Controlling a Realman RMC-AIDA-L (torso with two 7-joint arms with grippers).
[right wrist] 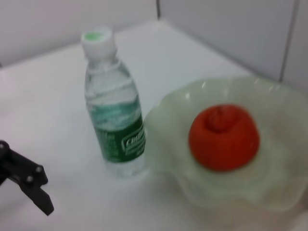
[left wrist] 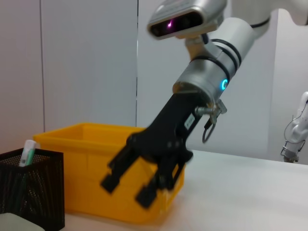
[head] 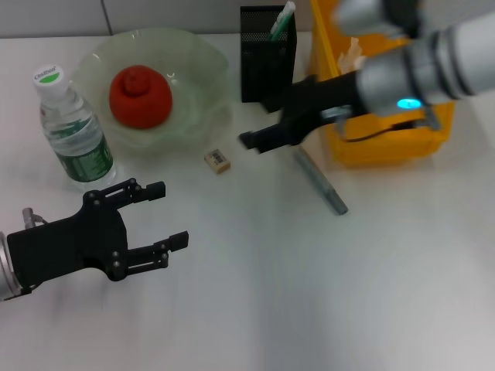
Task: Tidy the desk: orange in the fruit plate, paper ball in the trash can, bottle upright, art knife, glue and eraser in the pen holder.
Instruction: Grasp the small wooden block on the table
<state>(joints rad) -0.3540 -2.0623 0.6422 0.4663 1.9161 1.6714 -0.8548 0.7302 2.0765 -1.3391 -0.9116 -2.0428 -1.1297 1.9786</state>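
The fruit plate (head: 197,62) looks like translucent glossy glass; the bottle (head: 76,131) is clear plastic; the pen holder (head: 259,54) is black metal mesh; the bench (head: 309,294) is smooth, matt white.

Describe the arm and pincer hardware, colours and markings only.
Both pincers are matte black with visible screw heads: the left pincer and the right pincer. The right arm is silver-grey with black ring bands, a glowing cyan light and a thin cable loop at the wrist.

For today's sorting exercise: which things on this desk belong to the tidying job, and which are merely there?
Job: orange in fruit plate; upright bottle; eraser; art knife; pen holder with glue; yellow bin.
Merely there: open left pincer; open right pincer.
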